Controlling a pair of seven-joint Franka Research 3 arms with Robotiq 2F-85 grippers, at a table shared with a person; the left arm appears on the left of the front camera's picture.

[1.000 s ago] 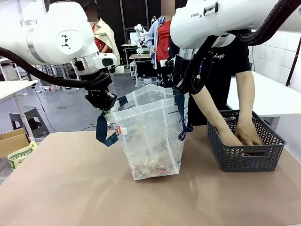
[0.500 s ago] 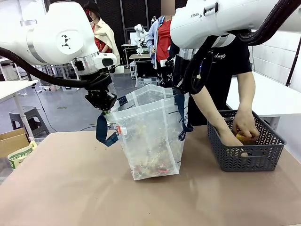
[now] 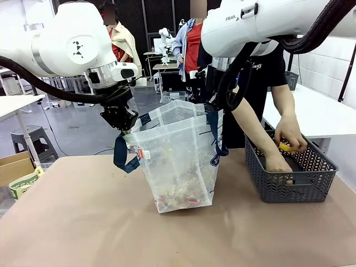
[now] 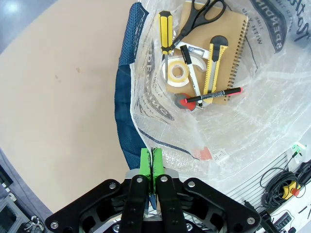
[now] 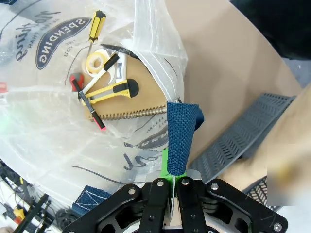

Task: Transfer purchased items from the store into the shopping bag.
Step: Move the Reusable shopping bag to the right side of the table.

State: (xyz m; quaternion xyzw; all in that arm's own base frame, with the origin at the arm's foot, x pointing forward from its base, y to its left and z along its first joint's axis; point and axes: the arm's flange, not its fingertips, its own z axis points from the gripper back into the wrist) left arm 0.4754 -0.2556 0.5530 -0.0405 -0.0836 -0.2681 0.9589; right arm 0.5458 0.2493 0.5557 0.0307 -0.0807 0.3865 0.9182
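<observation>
The translucent white shopping bag [image 3: 179, 158] stands open at the table's middle, held up on both sides. My left gripper [image 4: 151, 164] is shut on its rim beside a navy strap [image 4: 125, 97]; in the front view it [image 3: 123, 125] hangs at the bag's upper left. My right gripper [image 5: 172, 178] is shut on the other navy strap [image 5: 181, 128]. On the bag's floor lie a brown notebook [image 4: 231, 53], a yellow screwdriver [image 4: 164, 29], scissors [image 4: 203, 13], a tape roll [image 4: 177, 72] and a yellow cutter [image 4: 214, 62]. The person's hand holds a small yellow item [image 3: 285, 147] over the basket.
A dark grey mesh basket [image 3: 289, 188] stands at the right of the table, with both of the person's hands at it. A cardboard box [image 3: 15, 167] and a stool [image 3: 34, 139] sit off the table's left edge. Brown tabletop lies bare in front of the bag.
The person's hand has come up out of the basket with a small yellow item. Both grippers and the bag have stayed still.
</observation>
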